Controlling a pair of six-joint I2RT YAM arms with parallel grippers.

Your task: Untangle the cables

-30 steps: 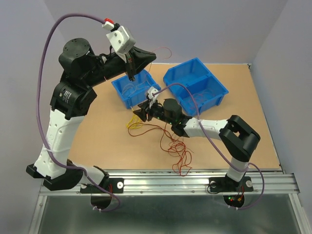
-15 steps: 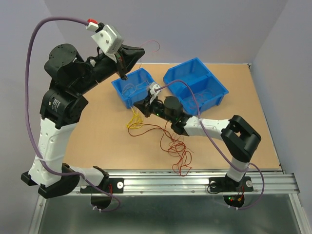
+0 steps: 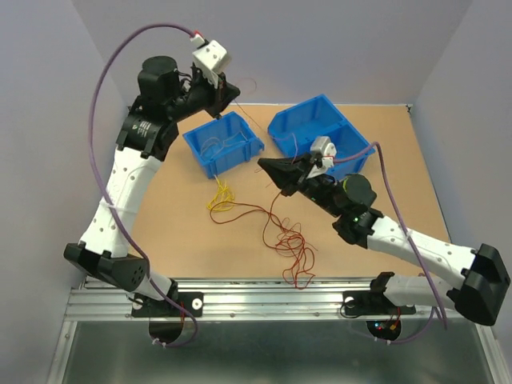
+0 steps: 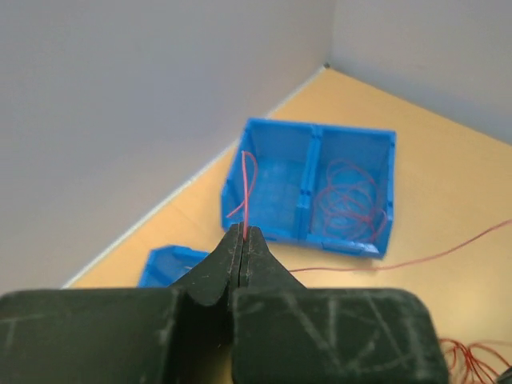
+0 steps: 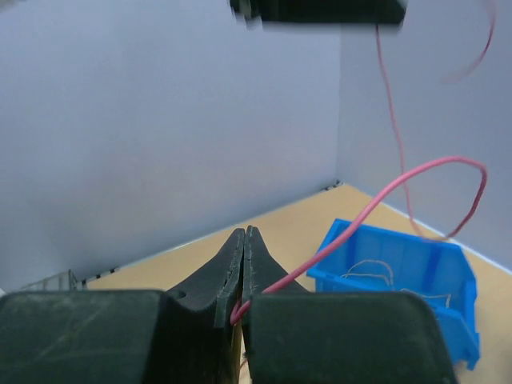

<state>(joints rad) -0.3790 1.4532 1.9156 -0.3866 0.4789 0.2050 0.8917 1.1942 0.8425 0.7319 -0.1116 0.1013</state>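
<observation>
above the bench (image 3: 160,216), the right jaws have just snapped shut on a red cable (image 5: 400,181) and lifted clear of the pile (image 3: 290,244). the left jaws stay pinched on what looks like the same strand, up by the wall (image 3: 320,48), so 1 cable's getting teased out.

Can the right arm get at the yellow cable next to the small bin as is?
Probably not yet: the right gripper is shut on a red cable. The yellow cable lies uncovered on the table, near that gripper, so the path looks free once it lets go.
</observation>
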